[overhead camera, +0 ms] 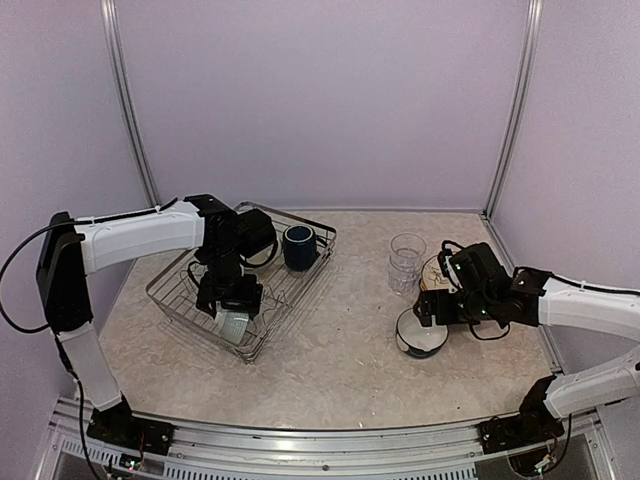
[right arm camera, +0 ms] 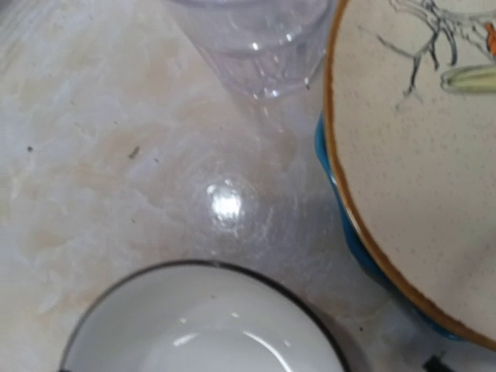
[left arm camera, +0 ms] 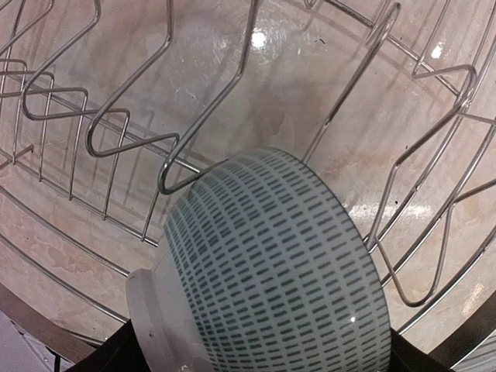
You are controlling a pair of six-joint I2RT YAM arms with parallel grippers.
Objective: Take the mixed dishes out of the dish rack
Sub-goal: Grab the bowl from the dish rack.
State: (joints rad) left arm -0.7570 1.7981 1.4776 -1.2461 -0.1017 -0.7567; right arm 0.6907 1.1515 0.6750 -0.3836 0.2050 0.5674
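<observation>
Right gripper (overhead camera: 428, 315) is hanging released over a pale-lined teal bowl (overhead camera: 420, 338) on the table (overhead camera: 330, 370); glass tumbler (overhead camera: 407, 262) and cream bird-patterned plate (right arm camera: 418, 155) are standing unloaded behind. Left gripper (overhead camera: 232, 318) is straddling a dash-patterned bowl (left arm camera: 271, 271) in the silver wire dish rack (overhead camera: 175, 300), grip undetermined, navy mug (overhead camera: 298, 247) remaining beyond.

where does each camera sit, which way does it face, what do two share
Top external: above and behind the robot, facing down over the table; left arm shows whole, right arm is cut off by the right edge.
Left wrist: on the left arm, facing down into the dish rack at a dash-patterned bowl; its dark fingers flank it.
Right wrist: on the right arm, facing down at a pale-inside bowl, glass tumbler and bird plate; its tool barely shows.
Shared: top and left wrist both see the rack and that bowl.
</observation>
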